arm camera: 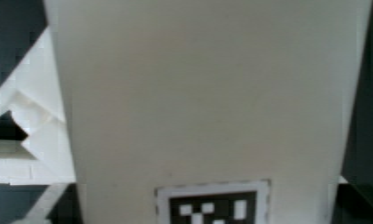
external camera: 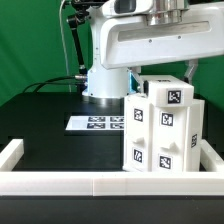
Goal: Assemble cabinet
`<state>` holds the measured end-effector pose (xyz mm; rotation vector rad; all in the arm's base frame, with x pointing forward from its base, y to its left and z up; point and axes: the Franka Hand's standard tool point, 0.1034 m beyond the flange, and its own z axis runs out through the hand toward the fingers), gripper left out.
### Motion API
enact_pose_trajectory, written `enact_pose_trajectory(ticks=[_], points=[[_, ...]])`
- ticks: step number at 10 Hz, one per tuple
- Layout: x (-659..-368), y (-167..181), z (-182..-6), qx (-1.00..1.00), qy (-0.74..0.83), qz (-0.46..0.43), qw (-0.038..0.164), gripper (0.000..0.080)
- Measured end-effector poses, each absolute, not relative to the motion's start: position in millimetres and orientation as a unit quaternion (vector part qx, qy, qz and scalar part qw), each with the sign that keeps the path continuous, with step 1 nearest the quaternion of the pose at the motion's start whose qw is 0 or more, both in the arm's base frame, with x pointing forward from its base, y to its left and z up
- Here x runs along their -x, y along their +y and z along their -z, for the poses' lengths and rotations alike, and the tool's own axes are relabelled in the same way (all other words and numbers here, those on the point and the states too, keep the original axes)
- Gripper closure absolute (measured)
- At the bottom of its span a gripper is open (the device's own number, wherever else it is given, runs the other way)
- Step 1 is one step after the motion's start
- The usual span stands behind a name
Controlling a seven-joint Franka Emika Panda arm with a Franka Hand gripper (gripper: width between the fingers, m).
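Note:
The cabinet is a tall white box-shaped body with several black-and-white tags, with smaller tagged blocks on its front. It stands upright at the exterior view's right. My gripper is at the cabinet's top block. The tagged top block hides most of the gripper, and only one dark finger shows. In the wrist view the broad white top of the block between my fingers fills the picture, with one tag on it. Dark fingertips show there at the bottom left and right, but I cannot tell whether the jaws are open or shut on the block.
The marker board lies flat on the black table between the robot base and the cabinet. A low white wall runs along the front and up the left side. A green backdrop stands behind.

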<state>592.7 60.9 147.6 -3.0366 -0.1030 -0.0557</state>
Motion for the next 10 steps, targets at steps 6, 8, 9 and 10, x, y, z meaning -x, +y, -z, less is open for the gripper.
enact_pose_trajectory(ticks=[6,8,9,10], points=[[-595.5,58.6,-147.7,0.984,0.163,0.015,0.069,0.0243],[-596.1,58.5,-148.0,0.970,0.234,0.012,0.071,0.0242],[-596.4,58.6,-148.2,0.964,0.255,0.011,0.071,0.0242],[-596.7,59.0,-148.3,0.950,0.304,0.010,0.073,0.0242]])
